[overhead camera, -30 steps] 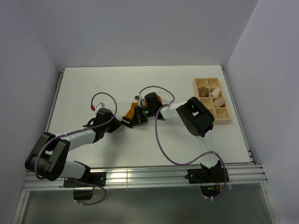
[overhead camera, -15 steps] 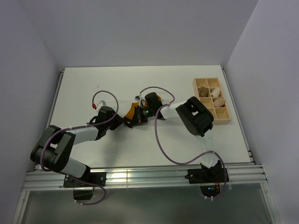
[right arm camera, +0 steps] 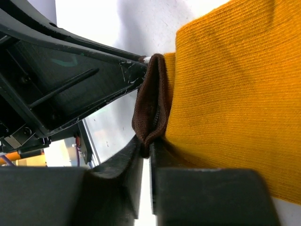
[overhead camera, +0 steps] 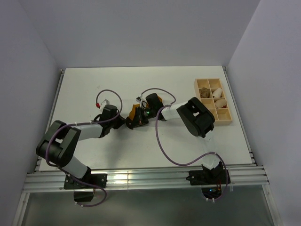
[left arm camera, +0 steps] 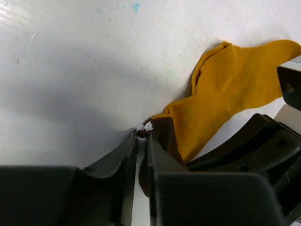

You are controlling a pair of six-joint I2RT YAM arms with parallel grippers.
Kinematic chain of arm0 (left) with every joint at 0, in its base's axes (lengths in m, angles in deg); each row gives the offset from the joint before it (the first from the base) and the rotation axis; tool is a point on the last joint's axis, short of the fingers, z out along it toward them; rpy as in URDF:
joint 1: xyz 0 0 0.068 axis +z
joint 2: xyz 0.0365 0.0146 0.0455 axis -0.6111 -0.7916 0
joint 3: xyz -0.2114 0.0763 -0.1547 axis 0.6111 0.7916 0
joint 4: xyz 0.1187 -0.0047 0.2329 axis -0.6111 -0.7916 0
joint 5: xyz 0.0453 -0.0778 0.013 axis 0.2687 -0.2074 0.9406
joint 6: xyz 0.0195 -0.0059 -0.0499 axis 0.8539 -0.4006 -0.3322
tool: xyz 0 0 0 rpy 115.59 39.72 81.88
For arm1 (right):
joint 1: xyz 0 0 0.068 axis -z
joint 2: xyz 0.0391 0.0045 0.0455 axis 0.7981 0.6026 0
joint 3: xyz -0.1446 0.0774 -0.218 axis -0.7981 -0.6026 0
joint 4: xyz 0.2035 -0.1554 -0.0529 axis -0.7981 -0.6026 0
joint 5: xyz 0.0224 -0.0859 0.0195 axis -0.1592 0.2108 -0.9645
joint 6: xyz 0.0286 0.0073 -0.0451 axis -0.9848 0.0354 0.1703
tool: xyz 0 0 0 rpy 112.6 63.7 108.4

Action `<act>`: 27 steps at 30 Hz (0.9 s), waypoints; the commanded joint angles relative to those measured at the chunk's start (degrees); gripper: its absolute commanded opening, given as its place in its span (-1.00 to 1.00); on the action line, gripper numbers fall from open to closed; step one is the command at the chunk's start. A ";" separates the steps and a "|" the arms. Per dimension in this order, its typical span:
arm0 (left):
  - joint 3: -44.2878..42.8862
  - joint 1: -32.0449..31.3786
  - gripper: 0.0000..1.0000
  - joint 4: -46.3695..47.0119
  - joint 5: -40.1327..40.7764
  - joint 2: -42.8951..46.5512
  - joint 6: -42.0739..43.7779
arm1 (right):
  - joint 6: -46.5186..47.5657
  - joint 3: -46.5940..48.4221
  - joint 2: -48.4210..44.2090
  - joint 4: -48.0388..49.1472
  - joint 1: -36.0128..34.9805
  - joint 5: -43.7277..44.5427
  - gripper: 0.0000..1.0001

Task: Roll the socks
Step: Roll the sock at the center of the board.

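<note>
The mustard-orange sock [overhead camera: 134,111] lies at the table's middle, between both grippers. In the left wrist view its orange body [left arm camera: 235,84] runs up to the right, and its dark-brown and white cuff [left arm camera: 162,134] sits at my fingertips. My left gripper [left arm camera: 142,134] is shut on that cuff edge; it also shows in the top view [overhead camera: 123,122]. My right gripper [right arm camera: 146,146] is shut on the dark-brown cuff fold [right arm camera: 150,106] from the other side, with the orange body [right arm camera: 235,84] beside it. A tan-brown lump [overhead camera: 205,92] sits in a tray compartment.
A wooden compartment tray [overhead camera: 227,121] stands at the right side, with cream-white rolled bundles [overhead camera: 219,100] in it. The two grippers are close together and almost touch. Purple cables loop over both arms. White walls surround the table.
My left arm has swung up and to the right, bringing its gripper in against the right one. The sock looks more bunched and shorter. The right arm has barely moved.
</note>
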 commanded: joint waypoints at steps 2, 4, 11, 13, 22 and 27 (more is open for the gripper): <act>-1.19 -0.94 -0.74 -7.40 2.13 -1.76 1.18 | 4.71 0.64 -3.28 -7.50 -0.12 4.84 -0.55; -1.64 -0.94 -0.80 -9.95 3.44 -1.24 1.53 | 7.70 0.37 -7.06 -10.65 -0.12 7.40 -0.30; -2.87 -1.11 -0.92 -17.16 6.61 3.16 3.03 | 17.36 -2.00 -18.13 -14.89 -1.52 20.05 0.11; -3.31 -1.20 -0.92 -18.91 6.79 3.51 3.73 | 22.37 -3.49 -20.59 -14.19 -3.71 25.93 0.17; -6.47 -1.29 -0.89 -23.05 5.56 3.86 5.66 | 39.16 -16.23 -28.25 6.35 -15.31 43.15 0.29; -7.44 -1.29 -0.89 -24.81 4.94 4.57 6.45 | 43.65 -24.04 -27.46 17.08 -20.41 53.97 0.31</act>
